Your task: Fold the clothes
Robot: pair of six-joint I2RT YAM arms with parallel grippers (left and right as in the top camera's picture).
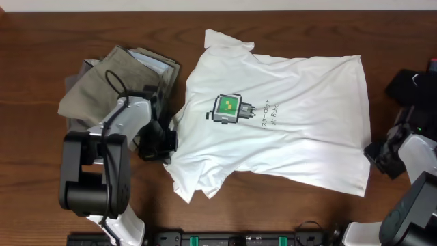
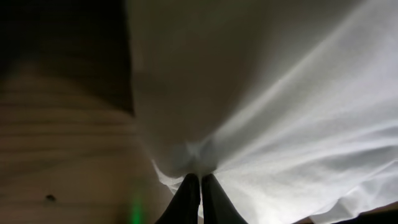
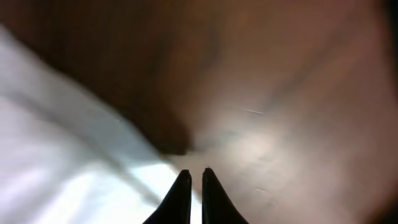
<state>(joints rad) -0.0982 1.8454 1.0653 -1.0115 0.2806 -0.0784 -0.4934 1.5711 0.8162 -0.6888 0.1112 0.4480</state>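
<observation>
White T-shirt (image 1: 293, 143) lies spread flat, robot print facing up, sleeves out, collar left, hem right in overhead view.

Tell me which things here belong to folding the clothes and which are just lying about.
Belongs to the job:
white T-shirt
left gripper, jaws shut on the shirt's edge
right gripper, jaws just opening beside the opposite edge

Just lying about:
khaki and grey trousers, piled beside the shirt
black garment, at the table's far right
</observation>
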